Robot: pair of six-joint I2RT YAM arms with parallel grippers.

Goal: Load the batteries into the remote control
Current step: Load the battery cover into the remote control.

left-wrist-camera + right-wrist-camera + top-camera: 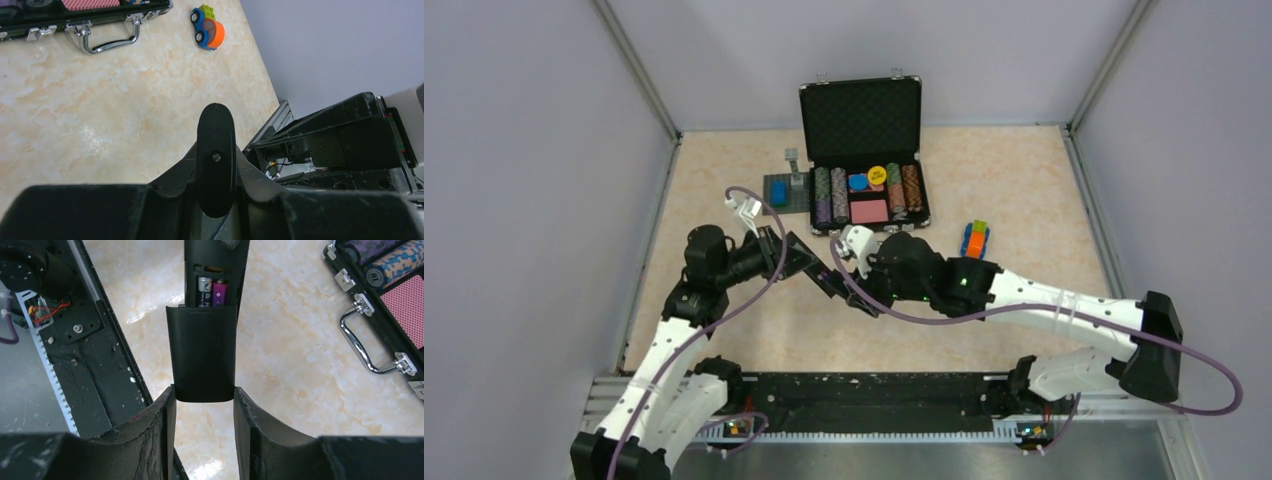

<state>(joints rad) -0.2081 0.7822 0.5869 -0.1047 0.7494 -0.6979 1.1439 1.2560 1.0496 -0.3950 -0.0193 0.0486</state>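
The left gripper [215, 167] is clenched on the remote control [215, 135], held in the air above the middle of the tabletop; the right gripper [204, 397] grasps the cover [202, 352], partly over the bay; the cover should probably stay square to the remote and slide straight along it; only the right wrist view shows the batteries [212, 292] seated side by side; the left wrist view gives just the remote end-on.

Bright, even overhead light; faint glare on table [300, 340]; wrist-view fingers [150, 440] soft.
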